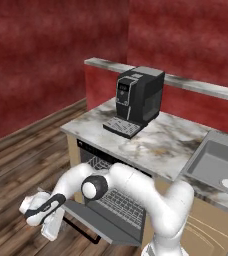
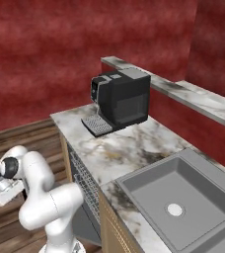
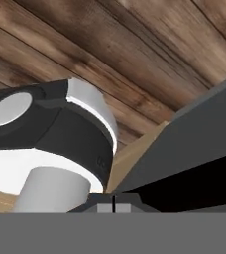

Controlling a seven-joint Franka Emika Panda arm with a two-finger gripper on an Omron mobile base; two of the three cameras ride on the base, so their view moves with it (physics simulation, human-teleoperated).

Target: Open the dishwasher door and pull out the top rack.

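The dishwasher door (image 1: 117, 227) is swung only partway down, a grey panel sticking out from under the counter, with its black bar handle (image 1: 84, 230) below the outer edge. A pale wire grid (image 1: 120, 201) sits inside, behind the door, and more wires (image 1: 99, 163) show inside the opening; I cannot tell which of them is the top rack. My gripper (image 1: 50, 231) hangs low at the door's left outer corner, pointing down toward the floor. In the hand view the gripper (image 3: 114, 204) is shut, its two tips pressed together with nothing between them, below the door's grey edge (image 3: 204, 141).
A black coffee machine (image 1: 136, 97) stands on the marble counter (image 1: 161, 145), and a grey sink (image 1: 221, 165) is set in at the right. Tan cabinet fronts (image 2: 115, 232) flank the dishwasher. Wooden floor (image 1: 16, 165) spreads left of the door. My own arm arches over the door.
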